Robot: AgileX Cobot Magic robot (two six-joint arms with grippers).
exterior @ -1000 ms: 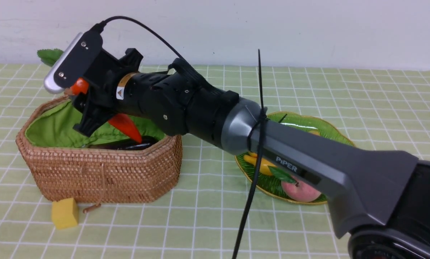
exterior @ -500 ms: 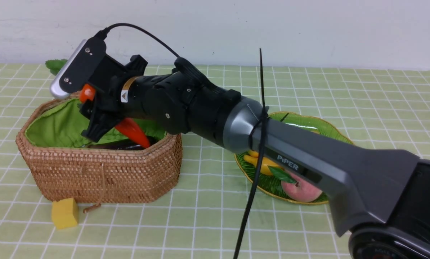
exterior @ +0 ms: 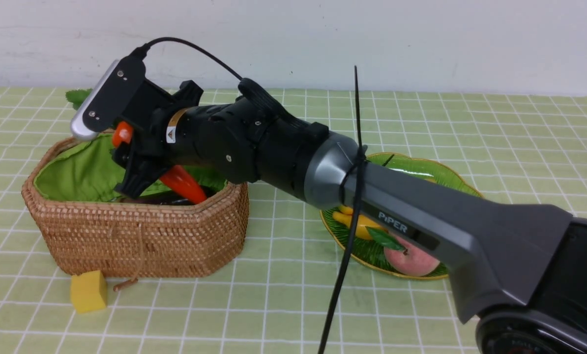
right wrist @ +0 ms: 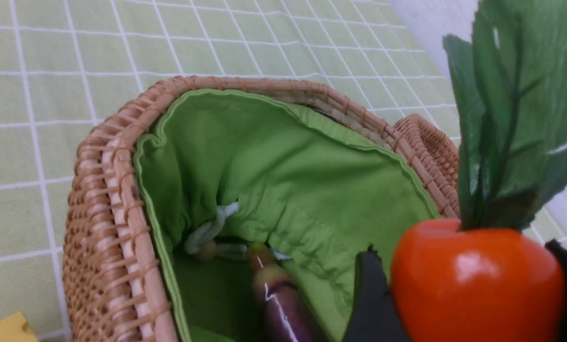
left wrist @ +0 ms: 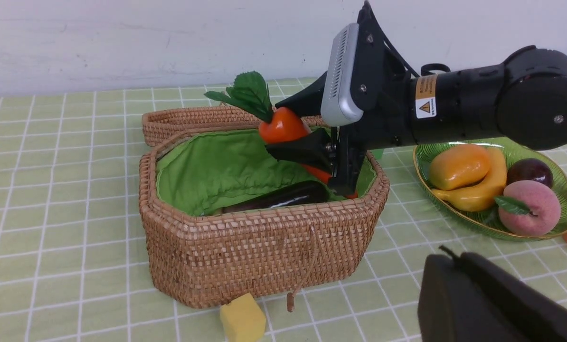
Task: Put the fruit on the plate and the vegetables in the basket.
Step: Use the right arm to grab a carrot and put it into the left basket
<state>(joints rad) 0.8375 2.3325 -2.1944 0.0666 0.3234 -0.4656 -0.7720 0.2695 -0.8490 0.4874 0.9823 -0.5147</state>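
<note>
Holding the carrot [left wrist: 283,127] over the basket [left wrist: 259,251], the right gripper [left wrist: 321,152] has its jaws spread fairly wide and clamped on the orange body, one black finger on each side. You can see it best in the left wrist view: the fat end with the green leaves sticks up above the fingers, and the pointed end angles down inside the basket near the wall closest to the plate. From the front camera the carrot's tip [exterior: 185,184] sits just above the rim, and I can't tell if it touches the lining or the eggplant [left wrist: 276,197] below.

The eggplant is already lying on the green cloth at the bottom of the basket, along the near wall. The basket lid is flipped open behind it.

Over on the plate [left wrist: 563,187] there's the whole fruit crew: mango [left wrist: 459,165], banana [left wrist: 478,192], mangosteen [left wrist: 529,171] and peach [left wrist: 530,208], all bunched up touching each other. In the front view the right arm covers most of that.

The left gripper [left wrist: 454,266] is only a dark shape at the edge of its own camera, sitting low and near, jaws closed with nothing in them.

A yellow cube [exterior: 88,291] sits on the checked cloth right by the basket's front wall.
</note>
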